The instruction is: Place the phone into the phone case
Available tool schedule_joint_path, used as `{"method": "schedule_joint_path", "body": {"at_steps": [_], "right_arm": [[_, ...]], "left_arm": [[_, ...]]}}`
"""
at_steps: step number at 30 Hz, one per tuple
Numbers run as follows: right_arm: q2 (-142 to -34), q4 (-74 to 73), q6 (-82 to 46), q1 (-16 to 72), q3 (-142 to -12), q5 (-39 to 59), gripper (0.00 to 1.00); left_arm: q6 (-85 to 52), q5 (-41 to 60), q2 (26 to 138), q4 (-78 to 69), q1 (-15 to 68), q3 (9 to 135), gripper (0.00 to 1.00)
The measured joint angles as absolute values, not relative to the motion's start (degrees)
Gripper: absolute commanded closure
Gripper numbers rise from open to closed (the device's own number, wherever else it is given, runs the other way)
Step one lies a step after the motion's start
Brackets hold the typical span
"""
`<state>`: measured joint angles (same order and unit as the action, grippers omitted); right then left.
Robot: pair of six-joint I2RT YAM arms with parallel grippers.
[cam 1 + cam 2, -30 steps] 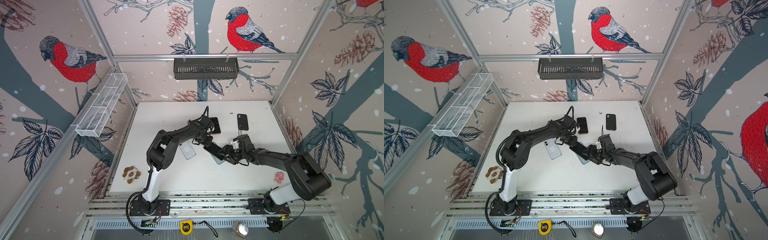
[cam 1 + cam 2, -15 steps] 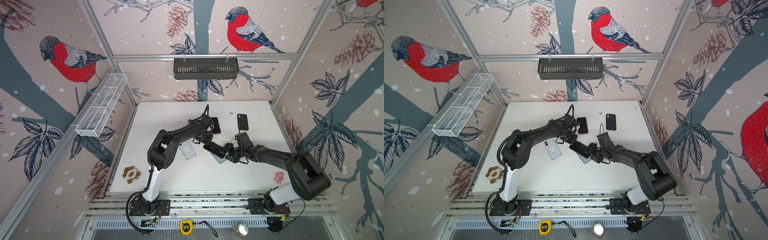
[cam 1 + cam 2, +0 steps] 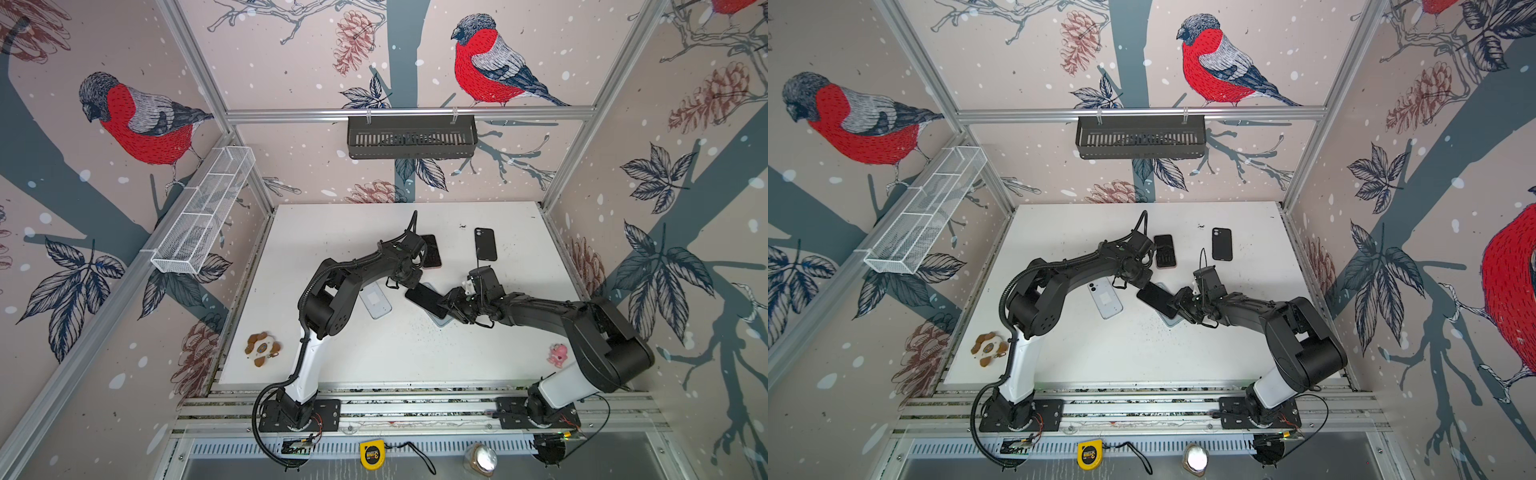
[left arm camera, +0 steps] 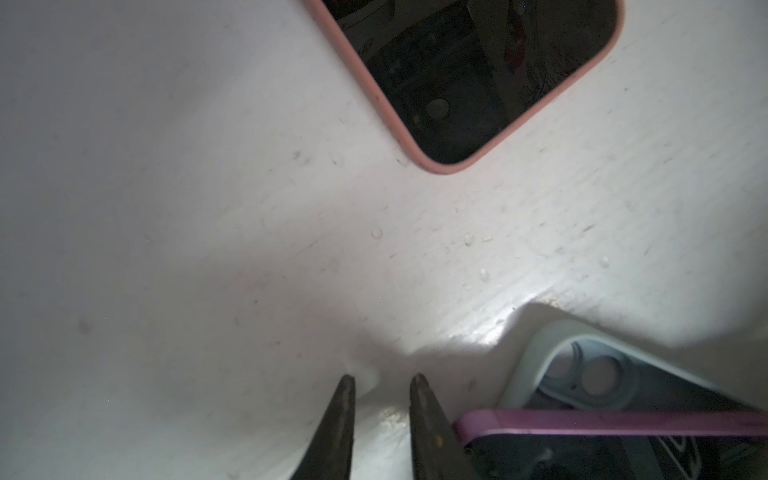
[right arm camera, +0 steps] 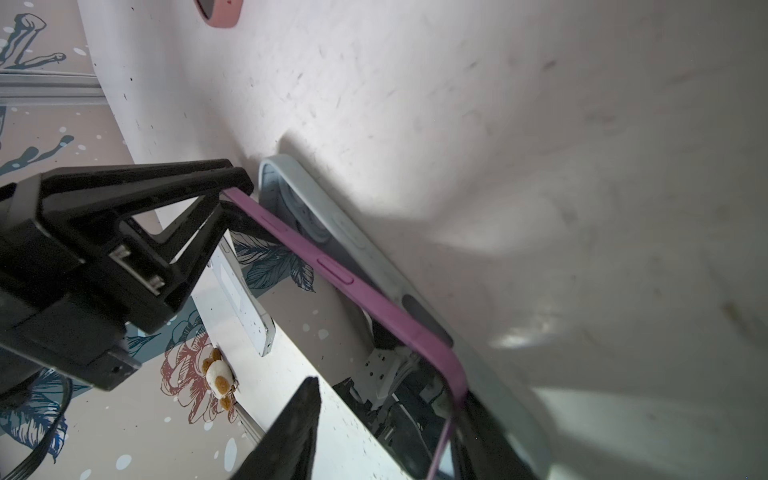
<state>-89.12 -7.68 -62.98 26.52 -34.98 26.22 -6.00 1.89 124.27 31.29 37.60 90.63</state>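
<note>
Closer in on the purple-edged phone (image 3: 426, 300) than a sec ago w/ the right gripper (image 3: 452, 306); left arm & phone approx. as before. Phone screen-up, tilted, mid-table over the pale blue-grey case (image 3: 441, 323) flat on the white table (image 3: 374, 353). Far end lifted clear of the case at the left gripper (image 5: 235, 195); near end low by the case rim, not seated. Left jaws nearly together: tips at the phone's corner in right wrist view, maybe a pinch, but bare table betw. the tips in left wrist view, so can't tell. Right jaws: both fingers seen, spread apart about the phone's near end. Est. progress: roughly lined up, abt halfway. Left to do: lower far end, press corners in, let go.
</note>
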Motion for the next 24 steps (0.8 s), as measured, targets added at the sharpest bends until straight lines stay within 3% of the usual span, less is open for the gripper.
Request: {"method": "schedule_joint_path", "body": {"at_steps": [5, 19, 24], "right_arm": [[-88.95, -8.8, -62.98, 26.46, -34.02, 26.52, 0.65], [-86.65, -24.27, -64.31, 26.48, -30.26, 32.32, 0.67], [-88.2, -26.17, -64.73, 26.48, -30.35, 33.08, 0.73]], "left_arm": [[-6.0, 1.93, 124.27, 31.29, 37.58, 90.74, 0.74], [-5.98, 2.61, 123.94, 31.0, 37.47, 90.61, 0.74], [-6.0, 2.79, 123.68, 31.22, 37.47, 90.37, 0.74]]}}
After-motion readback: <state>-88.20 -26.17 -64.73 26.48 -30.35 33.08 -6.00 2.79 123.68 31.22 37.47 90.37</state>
